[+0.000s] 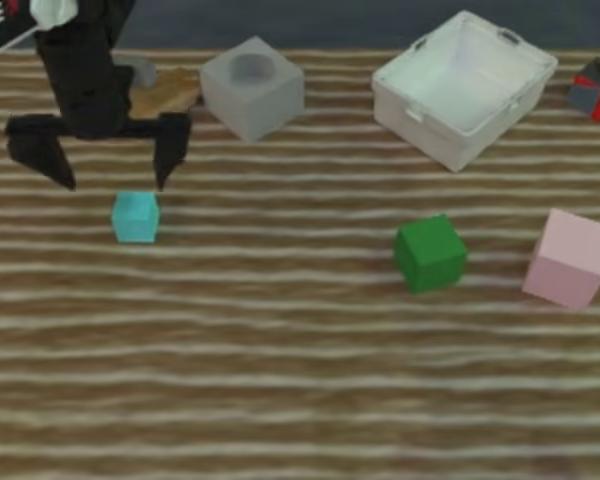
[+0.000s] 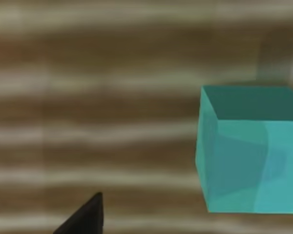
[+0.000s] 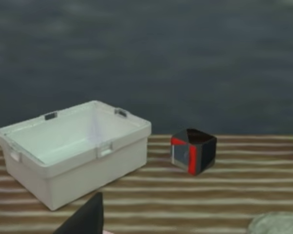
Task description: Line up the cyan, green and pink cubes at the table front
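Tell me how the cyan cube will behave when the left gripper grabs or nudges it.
The cyan cube looks rigid, with flat faces, so it should slide rather than roll. Being the smallest cube, it is probably light. It sits flat on the table, so tipping seems unlikely. The left gripper is open behind it.

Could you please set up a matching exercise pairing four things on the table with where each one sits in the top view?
Things:
1. cyan cube
2. green cube
3. pink cube
4. white bin

Places:
A. far right, toward the middle rows
B. back right, open and empty
C. left side, just in front of the left tool, whose fingers are spread
D. right of centre, between two other cubes

Pairs: 1-C, 2-D, 3-A, 4-B
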